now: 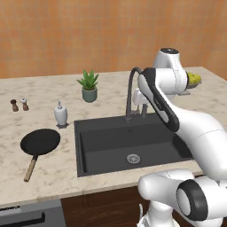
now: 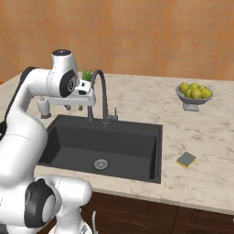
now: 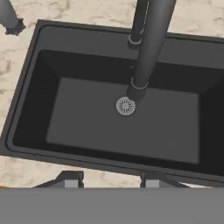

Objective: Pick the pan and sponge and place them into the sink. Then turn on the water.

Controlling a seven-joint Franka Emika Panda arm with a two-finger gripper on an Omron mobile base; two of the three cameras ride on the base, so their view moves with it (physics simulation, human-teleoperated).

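The sink [image 1: 106, 146] is set into the marble bench [image 1: 53, 177], its dark basin bare down to the round metal drain [image 1: 133, 158]. The arched faucet [image 2: 101, 98] stands at the sink's back rim, with no stream falling from its tip.

The frying pan [image 1: 40, 142] lies flat on the bench left of the sink, well apart from its rim, its wooden handle pointing toward the front edge. The sponge [image 2: 186, 159] lies on the bench right of the sink, near its front right corner, yellow side edge showing under the grey-green face.

The tool [image 2: 73, 107] hangs high above the sink's front middle part, short of the faucet, pointing down; in the hand view its fingertips [image 3: 72, 180] stand apart over the sink's near rim with nothing between them.

Behind the sink's left side stand a soap dispenser [image 1: 60, 114], a potted plant [image 1: 89, 86] and two small shakers [image 1: 19, 105]. A bowl of lemons [image 2: 194, 93] sits beyond the sponge, right of the sink.
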